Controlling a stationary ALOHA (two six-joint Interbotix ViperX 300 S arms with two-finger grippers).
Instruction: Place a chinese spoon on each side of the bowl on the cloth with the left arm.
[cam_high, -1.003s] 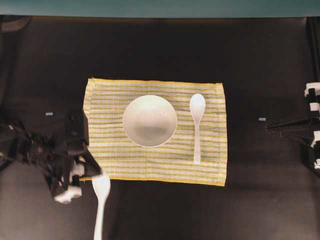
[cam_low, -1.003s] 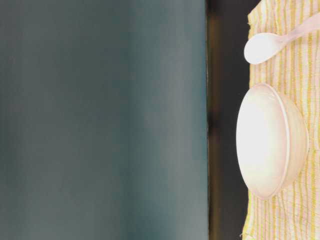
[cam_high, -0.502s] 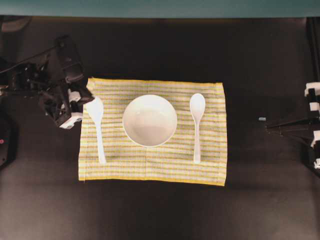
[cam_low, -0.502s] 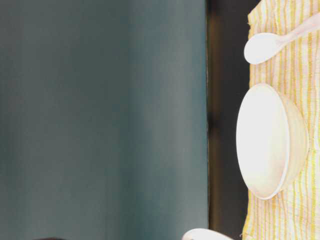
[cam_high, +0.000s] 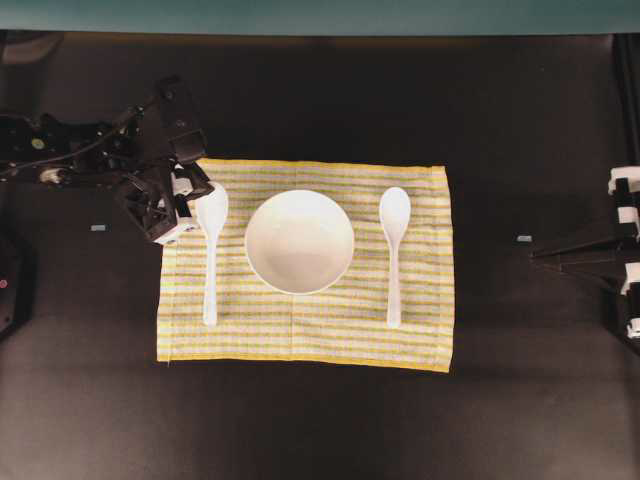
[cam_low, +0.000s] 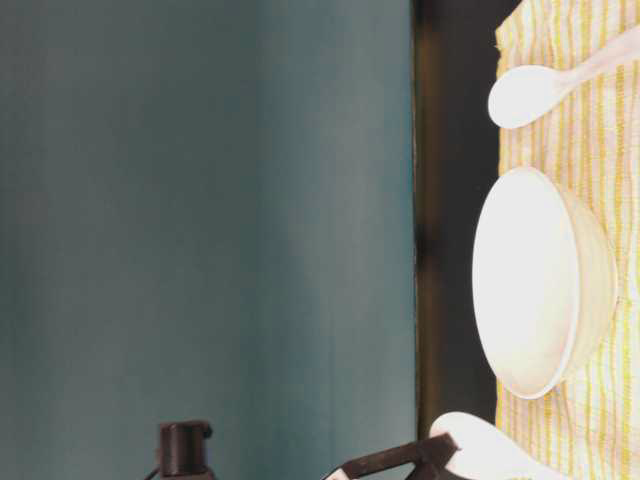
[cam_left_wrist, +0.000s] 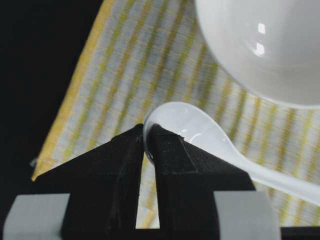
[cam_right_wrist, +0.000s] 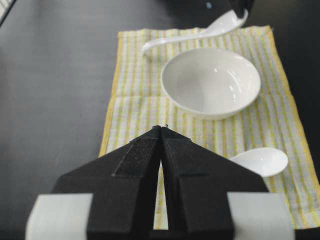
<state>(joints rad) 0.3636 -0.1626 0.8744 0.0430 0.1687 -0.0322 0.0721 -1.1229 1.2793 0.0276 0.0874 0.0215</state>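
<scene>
The white bowl (cam_high: 299, 241) sits in the middle of the striped cloth (cam_high: 420, 330). One white chinese spoon (cam_high: 394, 250) lies on the cloth to the bowl's right. A second spoon (cam_high: 211, 250) is to the bowl's left over the cloth, with my left gripper (cam_high: 193, 207) shut on the rim of its scoop end. In the left wrist view the black fingers (cam_left_wrist: 180, 160) pinch that spoon (cam_left_wrist: 200, 135) beside the bowl (cam_left_wrist: 265, 45). The scoop end (cam_low: 490, 450) looks slightly raised off the cloth. My right gripper (cam_right_wrist: 161, 129) is shut on nothing, facing the cloth's right edge.
The dark table (cam_high: 320, 430) surrounds the cloth on every side. The left arm (cam_high: 70, 150) stretches in from the left edge. The right arm (cam_high: 590, 255) rests at the far right, apart from the cloth. A teal wall (cam_low: 200, 200) stands behind the table.
The left gripper carried the second spoon from the table's front left up onto the cloth, then shifted it right, closer to the bowl. The right arm stayed still.
</scene>
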